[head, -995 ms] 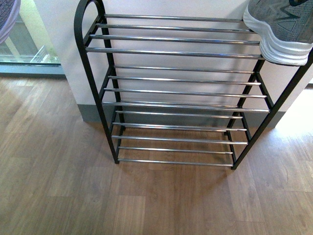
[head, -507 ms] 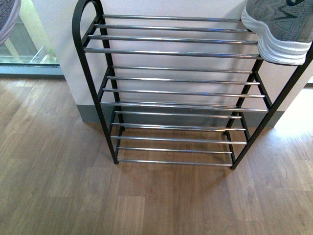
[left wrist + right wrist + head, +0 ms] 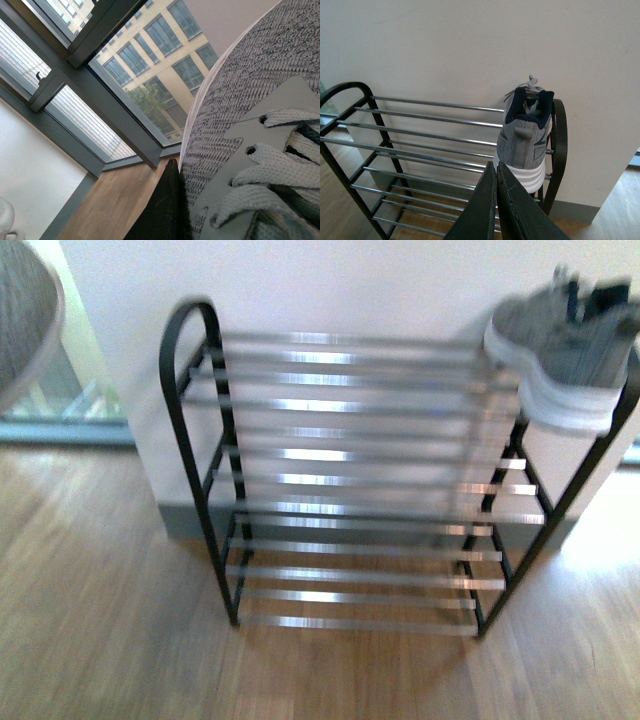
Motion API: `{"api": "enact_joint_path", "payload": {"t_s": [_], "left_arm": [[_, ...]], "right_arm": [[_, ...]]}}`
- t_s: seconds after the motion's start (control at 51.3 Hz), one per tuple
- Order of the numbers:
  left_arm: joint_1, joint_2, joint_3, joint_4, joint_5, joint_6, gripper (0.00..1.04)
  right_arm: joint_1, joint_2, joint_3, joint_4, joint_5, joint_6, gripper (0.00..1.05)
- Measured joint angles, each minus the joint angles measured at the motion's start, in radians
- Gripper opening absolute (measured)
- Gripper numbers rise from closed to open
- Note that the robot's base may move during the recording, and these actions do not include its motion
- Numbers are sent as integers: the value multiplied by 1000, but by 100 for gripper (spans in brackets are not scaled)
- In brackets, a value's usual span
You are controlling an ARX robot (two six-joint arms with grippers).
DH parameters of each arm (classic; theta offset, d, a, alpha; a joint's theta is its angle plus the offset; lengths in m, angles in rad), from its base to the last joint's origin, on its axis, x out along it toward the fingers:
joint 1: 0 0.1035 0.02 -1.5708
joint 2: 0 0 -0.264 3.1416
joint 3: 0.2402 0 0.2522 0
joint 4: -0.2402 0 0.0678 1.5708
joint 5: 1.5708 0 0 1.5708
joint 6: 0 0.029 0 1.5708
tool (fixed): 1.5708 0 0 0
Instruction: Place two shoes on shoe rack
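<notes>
Closest in, my left gripper [image 3: 169, 200] has one shoe [image 3: 240, 125] clamped against its dark finger, with the laces right at the lens. In the blurred front view that shoe hangs at ten o'clock, in front of the window [image 3: 85, 380]. My right gripper [image 3: 496, 167] is pinched fully closed on nothing. Just beyond its tips the other shoe [image 3: 525, 135] sits on the top tier of the shoe rack [image 3: 562, 150], heel toward me, at the right-hand end. That puts it at two o'clock in the front view. Behind it stands the white wall [image 3: 470, 45].
</notes>
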Motion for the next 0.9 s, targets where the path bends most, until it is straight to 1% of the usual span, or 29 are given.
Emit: {"api": "enact_joint_path", "payload": {"t_s": [0.312,0.351,0.39,0.468,0.897], "left_arm": [[0,0,0,0,0,0,3],[0,0,0,0,0,0,3],[0,0,0,0,-1,0,3],[0,0,0,0,1,0,3],[0,0,0,0,0,0,3]], "right_arm": [[44,-158,-149,-2,47,0,2],[57,-175,-161,-8,65,0,2],[86,-199,-177,-17,110,0,2],[117,-249,-207,-38,117,0,2],[120,-474,-291,-179,124,0,2]]}}
